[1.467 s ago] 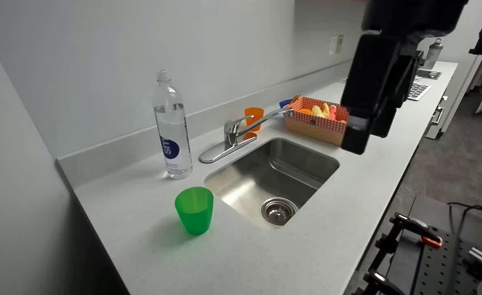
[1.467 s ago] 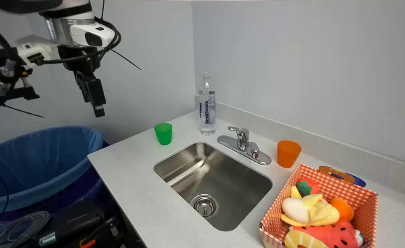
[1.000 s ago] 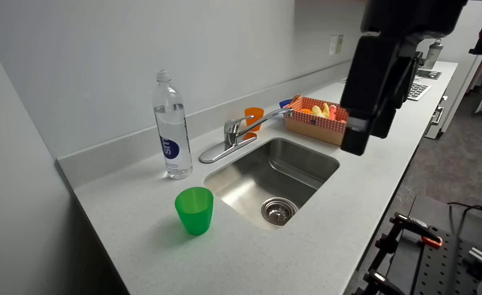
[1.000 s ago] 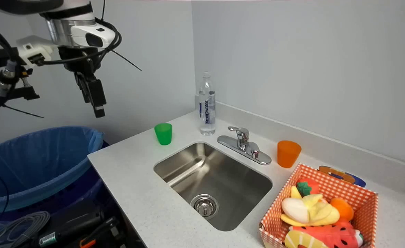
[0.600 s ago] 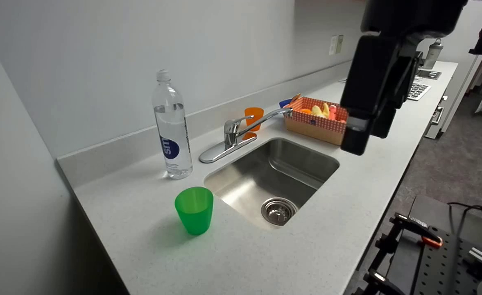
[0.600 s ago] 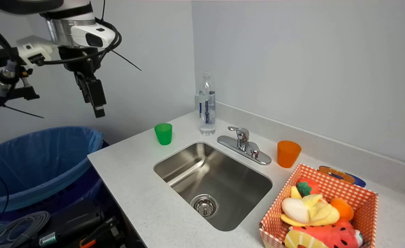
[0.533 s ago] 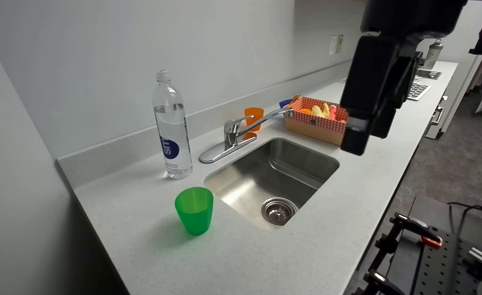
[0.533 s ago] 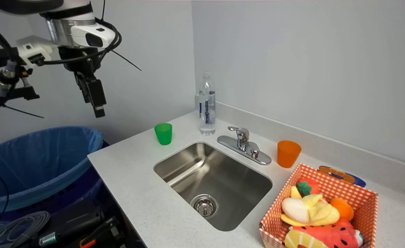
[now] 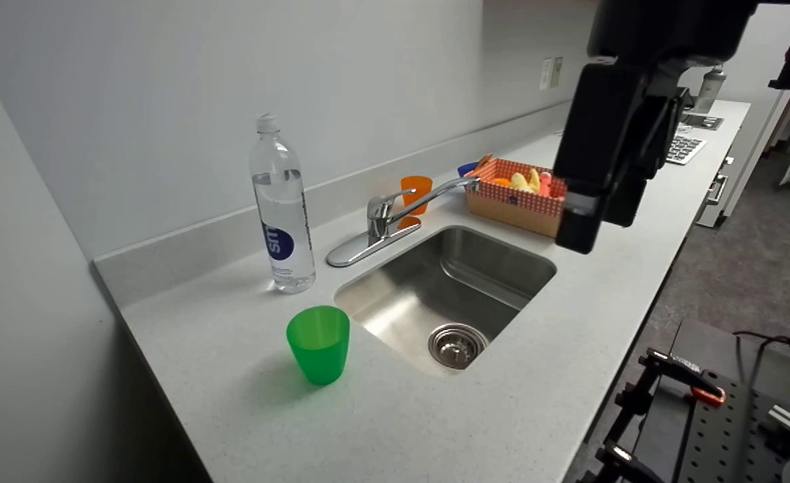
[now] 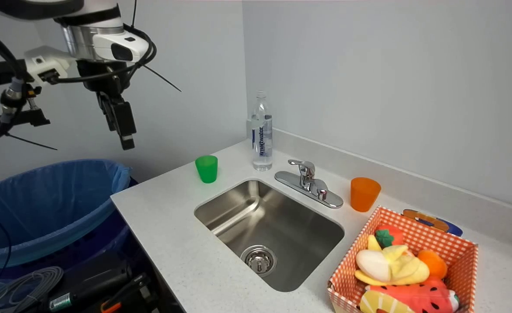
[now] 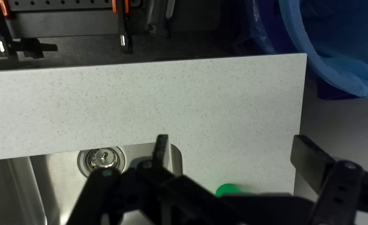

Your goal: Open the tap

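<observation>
The black-and-white robot arm has just edged slightly toward the small shiny chrome tap, which stands untouched behind the rectangular stainless-steel sink. Its jaws hang wide apart, holding nothing. I'd judge the approach only beginning, the short chrome lever yet to be reached.

Clear plastic bottle: "smartwater", dark lettering running vertically, in an exterior view; "sm", pale letters turned sideways on a round blue patch, in an exterior view; finer print below it, illegible; black object: white-and-green label, wording too small to read.
</observation>
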Robot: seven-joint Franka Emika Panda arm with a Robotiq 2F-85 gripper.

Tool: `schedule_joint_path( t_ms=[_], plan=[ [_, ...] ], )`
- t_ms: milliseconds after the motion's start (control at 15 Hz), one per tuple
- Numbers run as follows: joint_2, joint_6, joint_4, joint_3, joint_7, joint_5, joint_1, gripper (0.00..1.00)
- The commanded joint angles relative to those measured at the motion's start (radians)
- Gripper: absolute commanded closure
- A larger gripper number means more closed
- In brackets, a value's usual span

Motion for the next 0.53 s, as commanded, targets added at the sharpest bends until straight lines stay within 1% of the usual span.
schedule_joint_path(
  t_ms=[0,267,467],
  plan=[
    [0.029,0.013,0.009,0.000,0.006,-0.004,-0.027,0.00],
    [0.074,0.039,0.019,-0.003,0.013,-0.019,-0.058,0.00],
    [0.126,0.087,0.030,-0.007,0.022,-0.048,-0.095,0.00]
  ],
)
